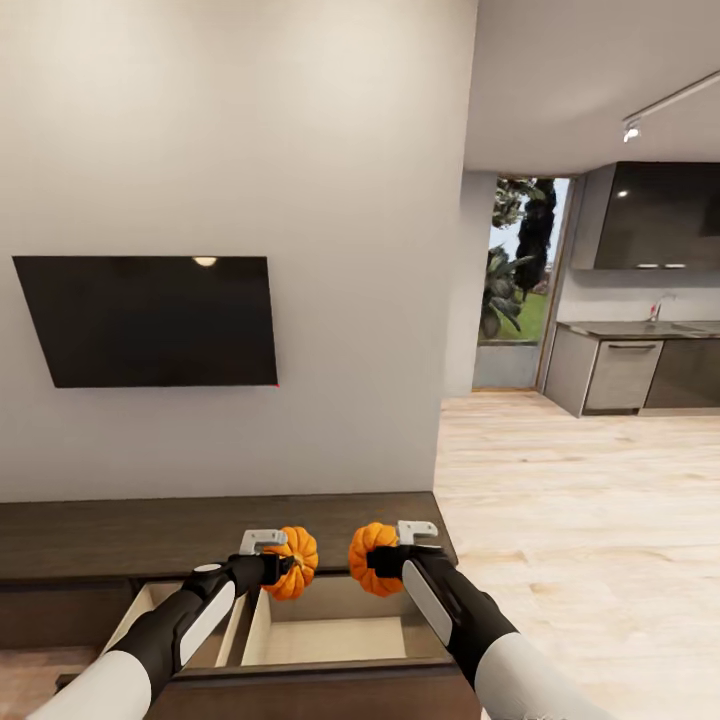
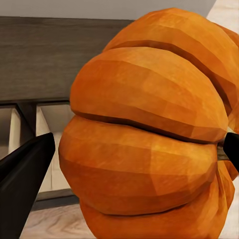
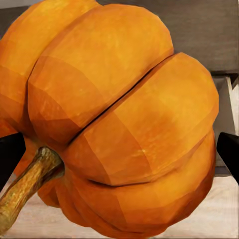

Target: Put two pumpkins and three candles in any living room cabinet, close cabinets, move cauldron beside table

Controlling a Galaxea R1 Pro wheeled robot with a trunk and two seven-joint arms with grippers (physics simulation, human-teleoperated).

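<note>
two ribbed, flattened orange pumpkins hang over an open drawer of the long, low dark brown wooden cabinet (image 1: 215,535), one in each of the robot's grippers, below a black wall-mounted television (image 1: 150,320). the left gripper (image 1: 278,568) has its jaws closed on the left pumpkin (image 1: 295,562), at about 7 o'clock of the head view; the right gripper (image 1: 385,560) has its jaws closed on the right pumpkin (image 1: 366,558), at about 6 o'clock. both pumpkins sit above the pale wood inside of the pulled-out drawer (image 1: 330,640), near its back edge, not yet lowered in.

by the look of it the task is at an early stage: both pumpkins are gripped and positioned for release, but neither rests inside the cabinet. left to do are the three candles, the closing of the drawer, and the moving of the cauldron beside a table.

in the left wrist view the left pumpkin (image 2: 149,134) crowds the picture, with dark finger edges at either side and the drawer's dividers behind it. in the right wrist view the right pumpkin (image 3: 119,124) shows its woody stem (image 3: 27,186). how deep the drawer runs is hard to judge, and its front is cut off by the picture's lower edge. a grey kitchen (image 1: 640,370) lies at 3 o'clock.
</note>
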